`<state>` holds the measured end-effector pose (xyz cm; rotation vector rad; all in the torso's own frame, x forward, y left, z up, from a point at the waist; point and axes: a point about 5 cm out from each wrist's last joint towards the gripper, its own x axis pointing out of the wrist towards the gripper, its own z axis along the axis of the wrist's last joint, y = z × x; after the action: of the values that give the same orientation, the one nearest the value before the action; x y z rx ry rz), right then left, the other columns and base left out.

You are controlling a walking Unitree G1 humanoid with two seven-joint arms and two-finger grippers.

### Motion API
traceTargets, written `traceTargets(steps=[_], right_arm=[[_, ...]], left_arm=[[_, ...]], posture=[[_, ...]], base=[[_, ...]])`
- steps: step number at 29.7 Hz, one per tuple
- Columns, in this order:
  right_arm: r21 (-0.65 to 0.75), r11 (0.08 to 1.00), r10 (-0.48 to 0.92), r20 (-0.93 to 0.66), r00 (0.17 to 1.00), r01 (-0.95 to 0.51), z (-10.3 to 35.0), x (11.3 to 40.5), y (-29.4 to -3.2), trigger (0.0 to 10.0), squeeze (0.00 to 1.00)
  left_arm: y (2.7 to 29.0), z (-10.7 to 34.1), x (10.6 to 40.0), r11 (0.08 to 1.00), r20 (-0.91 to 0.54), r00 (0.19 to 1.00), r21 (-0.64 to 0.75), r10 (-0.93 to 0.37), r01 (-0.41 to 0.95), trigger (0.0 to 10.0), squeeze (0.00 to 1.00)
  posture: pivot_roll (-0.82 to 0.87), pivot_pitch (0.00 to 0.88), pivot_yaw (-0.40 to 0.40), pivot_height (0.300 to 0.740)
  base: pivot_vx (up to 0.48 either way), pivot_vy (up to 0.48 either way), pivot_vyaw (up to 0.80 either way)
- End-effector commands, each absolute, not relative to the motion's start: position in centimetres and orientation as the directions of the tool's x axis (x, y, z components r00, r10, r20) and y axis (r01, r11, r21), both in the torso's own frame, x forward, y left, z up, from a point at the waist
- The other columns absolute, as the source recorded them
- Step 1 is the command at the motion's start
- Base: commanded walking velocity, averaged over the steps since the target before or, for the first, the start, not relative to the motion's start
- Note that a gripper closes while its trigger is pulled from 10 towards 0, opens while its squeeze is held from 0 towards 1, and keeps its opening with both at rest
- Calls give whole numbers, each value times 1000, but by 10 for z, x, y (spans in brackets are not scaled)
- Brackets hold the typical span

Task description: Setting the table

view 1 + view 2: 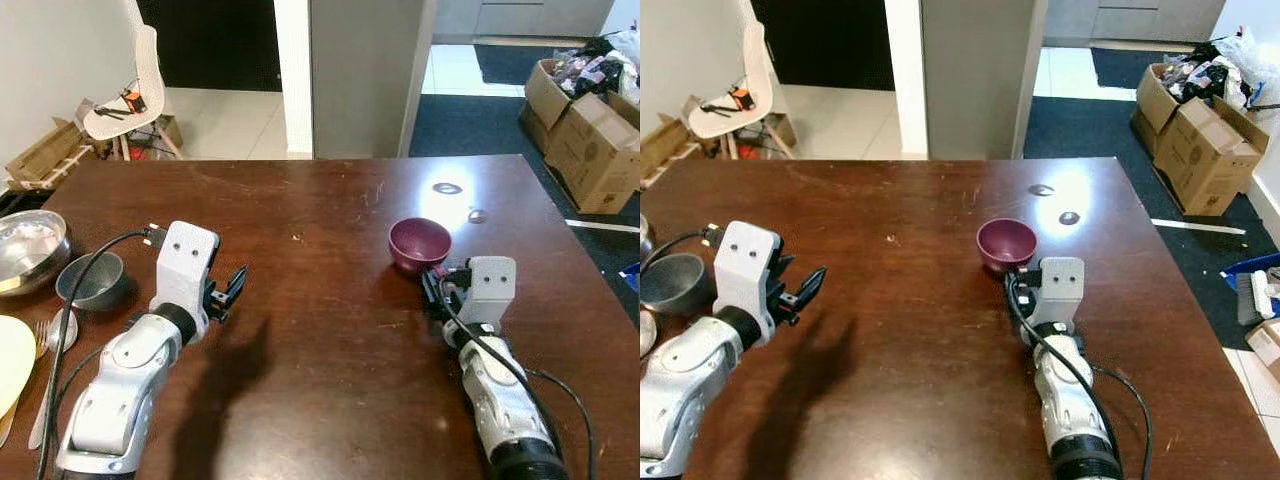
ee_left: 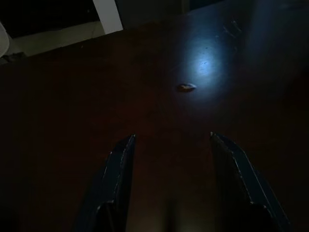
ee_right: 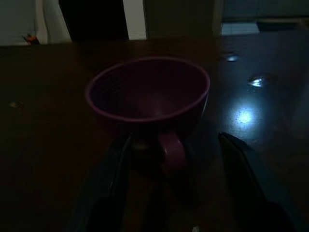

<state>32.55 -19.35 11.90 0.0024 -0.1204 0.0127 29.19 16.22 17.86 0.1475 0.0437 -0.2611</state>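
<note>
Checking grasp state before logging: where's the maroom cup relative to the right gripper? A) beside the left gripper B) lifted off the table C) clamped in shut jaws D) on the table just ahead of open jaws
D: the maroon cup sits on the table, handle toward the right gripper, jaws spread wide of it.

Dark wood table (image 1: 320,200); white chair (image 1: 130,85); cardboard boxes (image 1: 590,140) on blue carpet (image 1: 470,125).

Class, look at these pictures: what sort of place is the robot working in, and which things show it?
Probably a home dining area: a dark wooden table with a maroon cup, and a white chair.
</note>
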Motion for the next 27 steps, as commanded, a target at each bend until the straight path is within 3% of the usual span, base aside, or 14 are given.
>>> traceTargets(steps=[1,9,16,27], right_arm=[[-3,1000,14,115,993,-14,118,320,-191,10000,0],[27,998,54,166,985,-59,132,293,-175,10000,0],[66,996,39,188,981,-53,137,251,-155,10000,0],[5,1000,29,128,991,-30,132,241,-157,10000,0]], left_arm=[[163,174,291,958,-78,966,131,-245,253,10000,0],[158,169,292,959,-79,964,114,-252,260,10000,0],[160,168,294,959,-77,965,114,-251,259,10000,0],[178,155,288,987,-68,990,93,-123,129,10000,0]], posture=[[55,71,122,740],[20,60,113,740],[-5,46,110,740],[-64,18,110,740]], base=[[0,0,0],[0,0,0],[0,0,0],[0,0,0]])
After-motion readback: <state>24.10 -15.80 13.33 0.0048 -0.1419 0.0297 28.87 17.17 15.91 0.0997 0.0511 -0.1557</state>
